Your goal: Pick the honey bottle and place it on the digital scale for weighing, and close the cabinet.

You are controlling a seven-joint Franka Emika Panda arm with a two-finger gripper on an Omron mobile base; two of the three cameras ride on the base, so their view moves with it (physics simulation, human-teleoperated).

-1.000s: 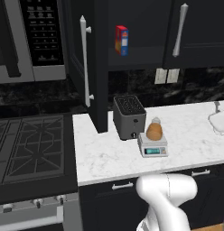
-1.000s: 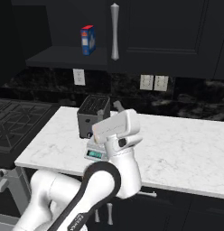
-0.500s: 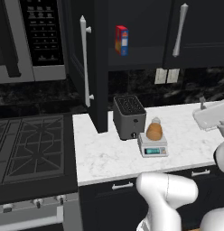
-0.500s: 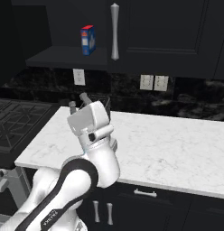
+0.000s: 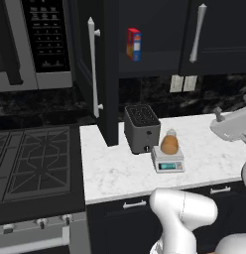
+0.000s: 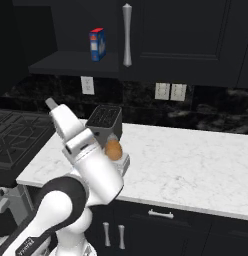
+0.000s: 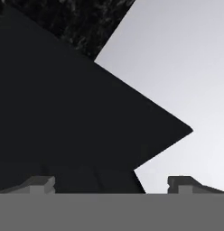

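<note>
The amber honey bottle (image 5: 169, 143) (image 6: 113, 149) stands upright on the small grey digital scale (image 5: 167, 161) (image 6: 123, 165), just right of the dark toaster. The black upper cabinet's left door (image 5: 87, 69) is swung open toward me, with its silver bar handle (image 5: 93, 67) facing out; the right door (image 5: 219, 30) is closed. In the hand view my gripper (image 7: 114, 182) is open, its fingertips (image 7: 41, 184) far apart with nothing between them. It faces a flat dark surface in front of the white counter. A white arm link (image 5: 233, 125) (image 6: 71, 131) rises beside the scale.
A red, blue and yellow box (image 5: 133, 43) (image 6: 97, 44) stands on the open cabinet shelf. The toaster (image 5: 141, 128) (image 6: 107, 120) sits by the backsplash. The microwave (image 5: 43, 39) hangs at left above the stove (image 5: 30, 158). The marble counter (image 6: 186, 160) stretches to the right.
The arm has swung and turned near the base, uncovering the bottle and scale in the right base view. The bottle stays on the scale; the cabinet door has not moved.
</note>
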